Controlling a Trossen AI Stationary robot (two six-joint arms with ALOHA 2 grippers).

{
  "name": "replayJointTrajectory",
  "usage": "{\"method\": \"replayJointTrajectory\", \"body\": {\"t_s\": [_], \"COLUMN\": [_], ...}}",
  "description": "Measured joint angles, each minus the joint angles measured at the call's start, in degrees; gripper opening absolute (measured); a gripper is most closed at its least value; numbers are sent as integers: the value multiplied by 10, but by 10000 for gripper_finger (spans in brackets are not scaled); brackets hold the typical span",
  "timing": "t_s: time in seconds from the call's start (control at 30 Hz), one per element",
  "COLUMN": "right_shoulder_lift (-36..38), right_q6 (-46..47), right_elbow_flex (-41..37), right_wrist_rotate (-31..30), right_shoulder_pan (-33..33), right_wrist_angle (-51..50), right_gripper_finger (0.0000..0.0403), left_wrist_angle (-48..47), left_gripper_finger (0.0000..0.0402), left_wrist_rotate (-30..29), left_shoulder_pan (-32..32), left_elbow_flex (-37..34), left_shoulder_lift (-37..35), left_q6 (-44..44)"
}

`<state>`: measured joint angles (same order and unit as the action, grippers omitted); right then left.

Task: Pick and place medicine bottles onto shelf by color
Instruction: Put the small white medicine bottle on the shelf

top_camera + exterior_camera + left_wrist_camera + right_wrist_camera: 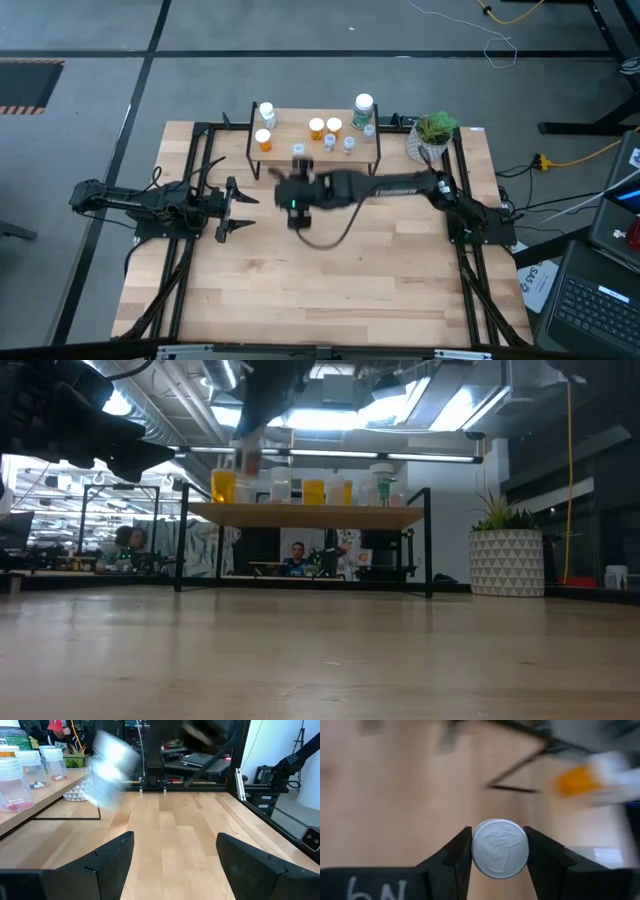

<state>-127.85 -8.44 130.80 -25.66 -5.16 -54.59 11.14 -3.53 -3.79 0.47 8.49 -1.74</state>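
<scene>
My right gripper (500, 849) reaches across the table to just in front of the shelf (300, 140) and is shut on a white-capped bottle (247, 460), whose body shows only as a blur. The shelf is a light-wood board on black legs (300, 515). It carries several bottles: orange ones (316, 127), tiny clear ones (329, 142), a white one (267, 112) and a larger green-labelled one (362, 110). My left gripper (235, 207) waits open over the table's left side. My right gripper pinches the bottle's round white cap (487, 851) between its two fingers (457, 855), one on each side of the rim. The fingers come from above, pointing down. The bottle hangs tilted below them, lifted clear of the table, above the shelf top in the low view.
A white patterned pot with a green plant (432, 135) stands at the shelf's right end. Bare wooden tabletop (330, 280) stretches from the arms to the near edge. People (296, 555) sit in the room beyond the table.
</scene>
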Motion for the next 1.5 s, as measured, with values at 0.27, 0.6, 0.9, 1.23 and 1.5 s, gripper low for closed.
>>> {"method": "replayJointTrajectory", "body": {"t_s": [0.27, 0.6, 0.9, 1.23, 1.5], "right_shoulder_lift": [38, 39, 37, 43, 106], "right_q6": [-69, -69, -39, -39, 6], "right_elbow_flex": [35, 35, 27, 41, 36], "right_wrist_rotate": [-9, 105, 242, 236, 210], "right_shoulder_pan": [96, 221, 298, 297, 245], "right_wrist_angle": [42, 85, 74, 61, -78], "right_gripper_finger": [152, 152, 152, 152, 152], "left_wrist_angle": [0, 0, 0, 0, 0], "left_gripper_finger": [279, 279, 279, 279, 279], "left_wrist_rotate": [0, 0, 0, 0, 0], "left_shoulder_pan": [0, 0, 0, 0, 0], "left_elbow_flex": [0, 0, 0, 0, 0], "left_shoulder_lift": [0, 1, 1, 1, 1], "left_q6": [0, 0, 0, 0, 0]}}
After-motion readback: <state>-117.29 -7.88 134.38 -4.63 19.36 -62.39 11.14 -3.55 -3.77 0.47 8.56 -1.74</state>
